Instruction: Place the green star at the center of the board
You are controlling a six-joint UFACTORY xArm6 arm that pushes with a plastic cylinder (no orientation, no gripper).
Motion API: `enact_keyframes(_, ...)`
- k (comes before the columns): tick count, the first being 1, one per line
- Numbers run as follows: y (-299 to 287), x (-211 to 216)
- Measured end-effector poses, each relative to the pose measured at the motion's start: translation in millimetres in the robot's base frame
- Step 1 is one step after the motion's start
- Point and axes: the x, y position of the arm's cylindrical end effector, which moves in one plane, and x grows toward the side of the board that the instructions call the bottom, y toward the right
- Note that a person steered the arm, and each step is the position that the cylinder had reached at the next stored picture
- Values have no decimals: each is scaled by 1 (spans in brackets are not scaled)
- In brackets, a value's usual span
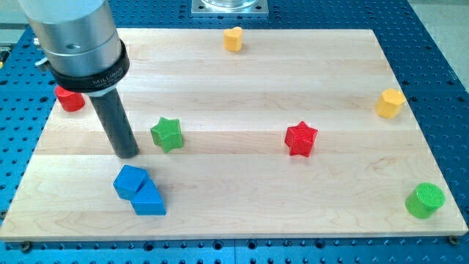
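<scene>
The green star (167, 134) lies on the wooden board (234, 81), left of the board's middle. My tip (127, 153) rests on the board just to the left of the green star and slightly lower, with a small gap between them. The rod rises from the tip up to the grey arm body at the view's top left.
Two blue blocks (139, 191) sit together below my tip. A red cylinder (70, 98) is at the left edge. A red star (300, 138) lies right of centre. A yellow block (233, 39) is at the top, another yellow block (390, 103) at the right, a green cylinder (425, 200) at the bottom right.
</scene>
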Motion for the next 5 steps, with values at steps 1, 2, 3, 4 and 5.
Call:
enact_keyframes(1, 35, -2)
enact_keyframes(2, 88, -32)
enact_keyframes(3, 138, -50)
enact_keyframes(4, 173, -58)
enact_keyframes(5, 182, -77)
